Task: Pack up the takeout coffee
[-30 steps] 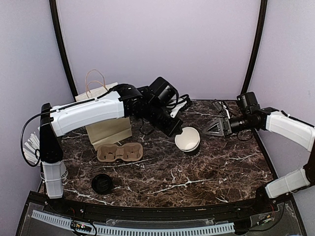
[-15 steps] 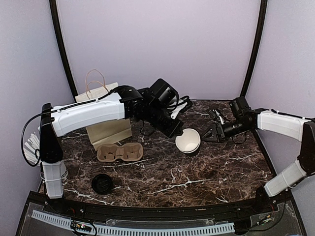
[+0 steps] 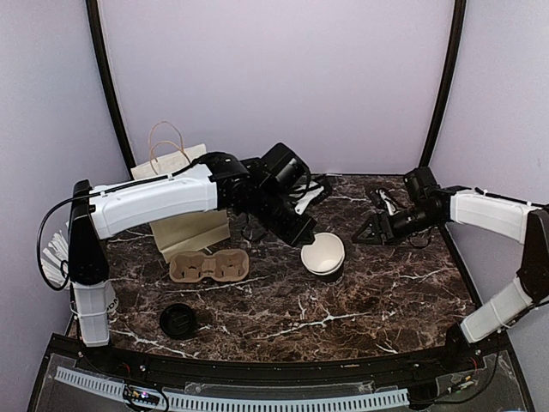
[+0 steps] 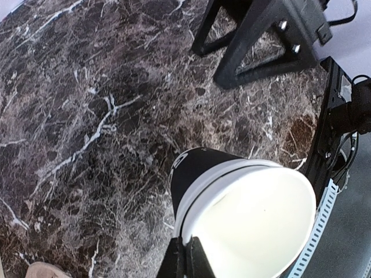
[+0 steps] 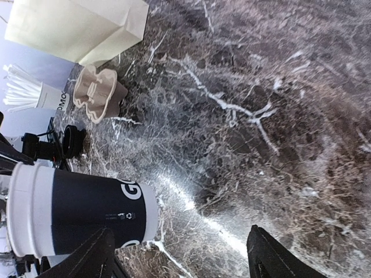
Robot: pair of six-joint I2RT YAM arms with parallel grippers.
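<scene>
Cup (image 3: 324,256) is near the middle of the surface (image 3: 386,296), a little to the right. It wears no lid, so I see its white inside and its bare white rim. It is tilted, with the mouth turned up and toward the near edge. I cannot tell if its base touches the surface.

My left fingers (image 4: 185,262) are clenched on the cup, pinching its wall at the rim on the far left side. The left arm reaches to it across the back of the surface.

My right fingers (image 5: 266,258) are released and spread wide, with nothing between them. They point at the cup from the right, near it but apart. In the right wrist view the cup shows a black wall with white print near the base and a white band at the rim.

A loose black lid (image 3: 178,319) lies flat at the near left, well apart from the cup. A cardboard carrier (image 3: 208,266) lies left of the cup. Behind it a paper bag (image 3: 184,223) with handles stands upright. Some white straws (image 3: 53,257) stand at the left edge.
</scene>
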